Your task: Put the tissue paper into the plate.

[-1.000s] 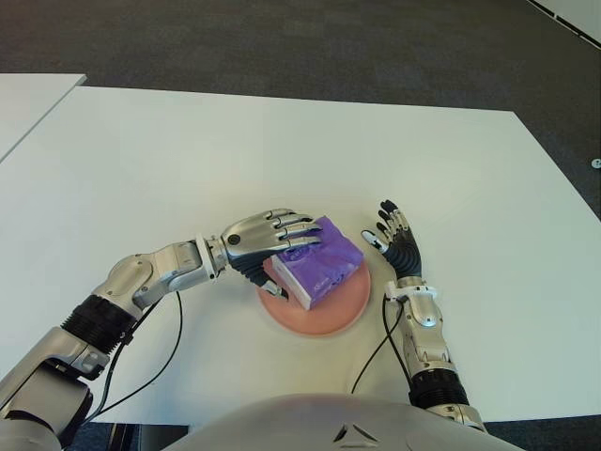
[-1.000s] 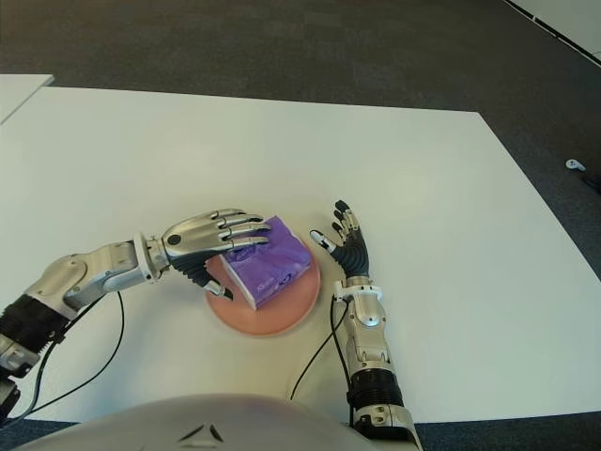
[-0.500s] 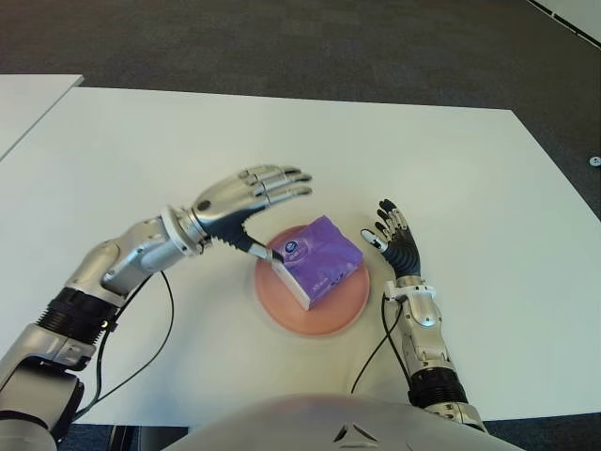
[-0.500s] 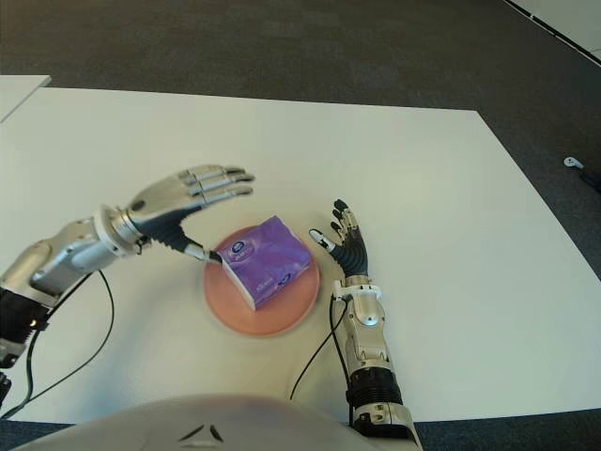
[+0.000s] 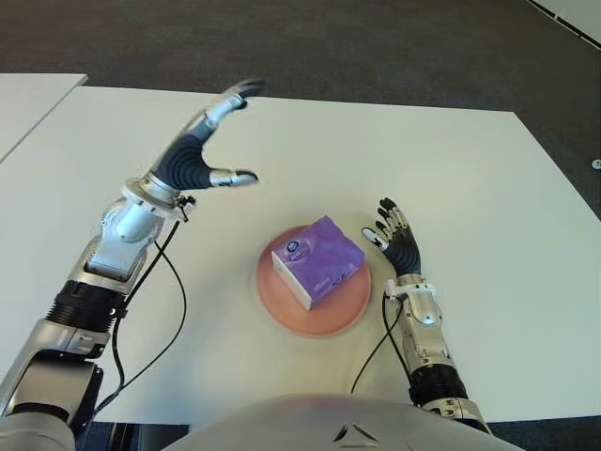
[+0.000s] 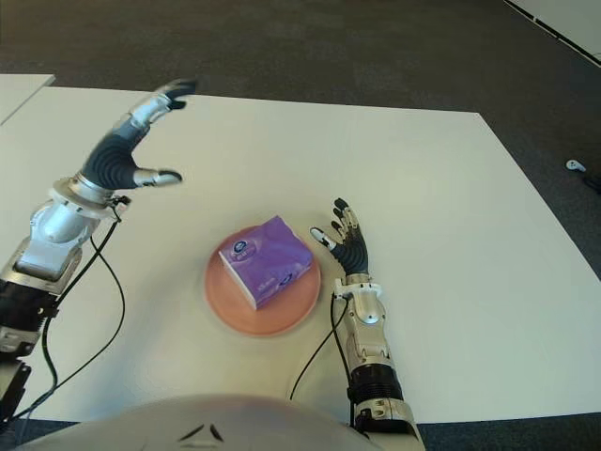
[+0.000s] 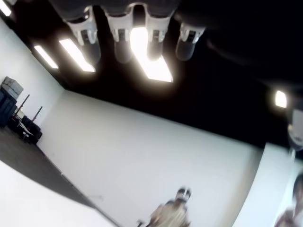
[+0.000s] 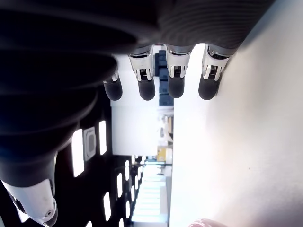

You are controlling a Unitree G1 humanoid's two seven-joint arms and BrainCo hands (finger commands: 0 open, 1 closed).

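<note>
A purple tissue pack [image 5: 318, 260] lies tilted on the round pink plate [image 5: 349, 305] near the table's front edge. No hand touches it. My left hand [image 5: 208, 141] is raised well above and to the left of the plate, fingers spread and empty. Its wrist view shows straight fingertips [image 7: 122, 46], the table and part of the room. My right hand [image 5: 395, 239] shows just right of the plate, fingers extended and holding nothing.
The white table [image 5: 451, 178] stretches wide behind and to both sides of the plate. A second white table edge [image 5: 28, 99] shows at the far left. Dark carpet lies beyond. A cable [image 5: 174, 301] hangs from my left forearm.
My left hand moved off the tissue pack, then rose up and back to the left. The pack stays on the plate. The right hand has not moved.
</note>
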